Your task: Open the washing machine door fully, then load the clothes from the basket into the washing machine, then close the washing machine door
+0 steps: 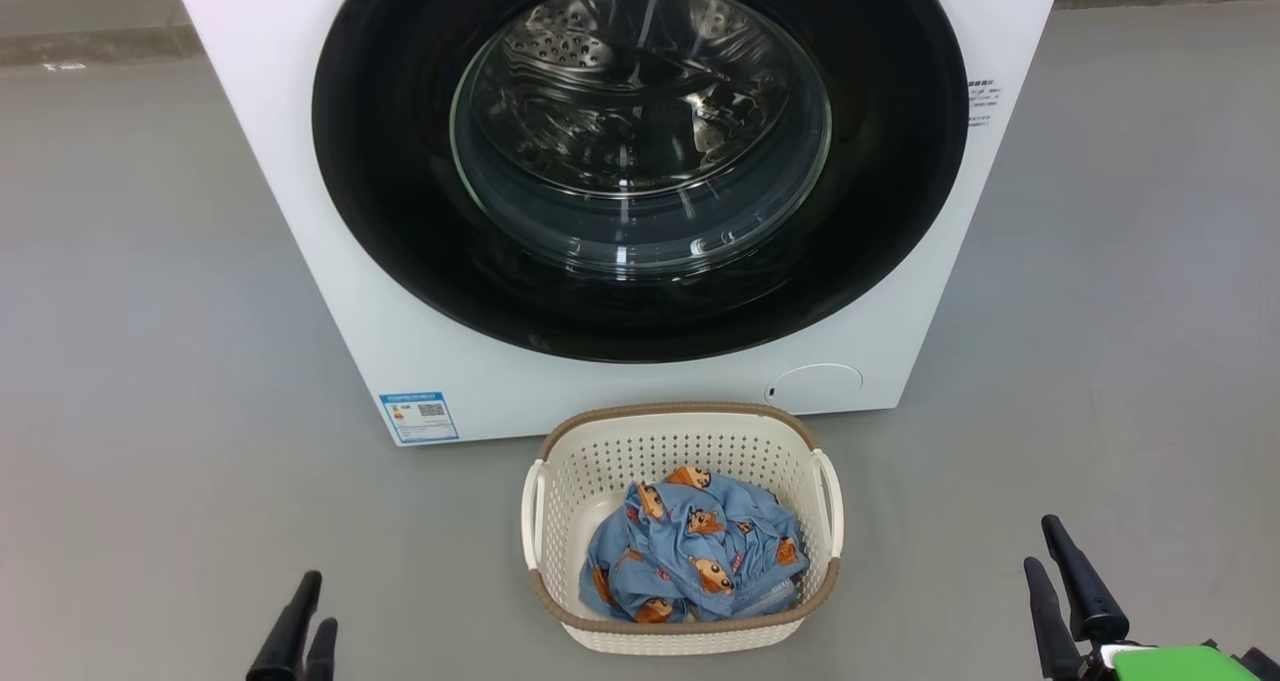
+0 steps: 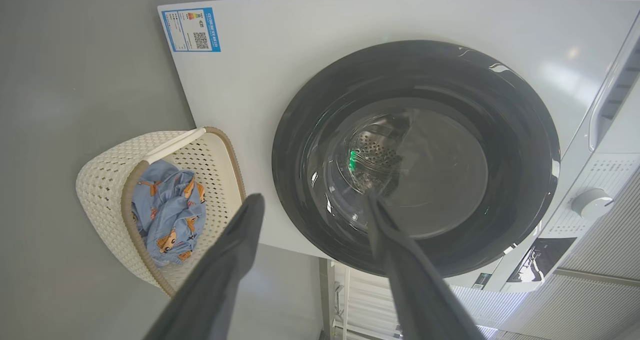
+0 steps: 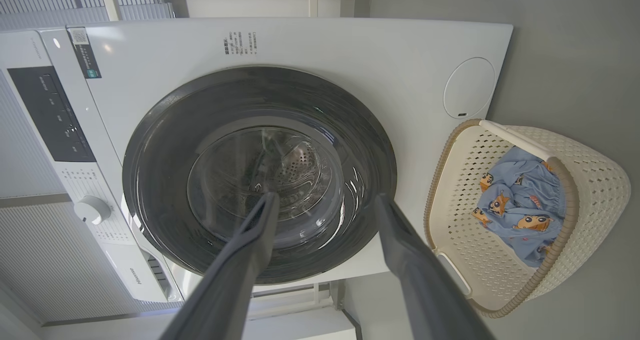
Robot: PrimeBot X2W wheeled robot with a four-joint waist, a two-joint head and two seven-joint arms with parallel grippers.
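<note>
Fingers of the left gripper (image 1: 318, 601) stand apart and empty over the grey floor (image 1: 150, 361) at lower left. Beyond, the white washing machine (image 1: 600, 391), a blue label sticker (image 1: 419, 417) at its lower left corner, has the washing machine door (image 1: 640, 141) shut flush, with the steel drum visible through the glass. The basket (image 1: 680, 451) sits on the floor just before it, holding the clothes (image 1: 700, 551), blue with cartoon prints. At lower right, the right gripper (image 1: 1040, 543) is spread wide, holding nothing.

Grey floor (image 1: 150, 281) under washing machine (image 1: 640, 386) and basket (image 1: 690, 449)
</note>
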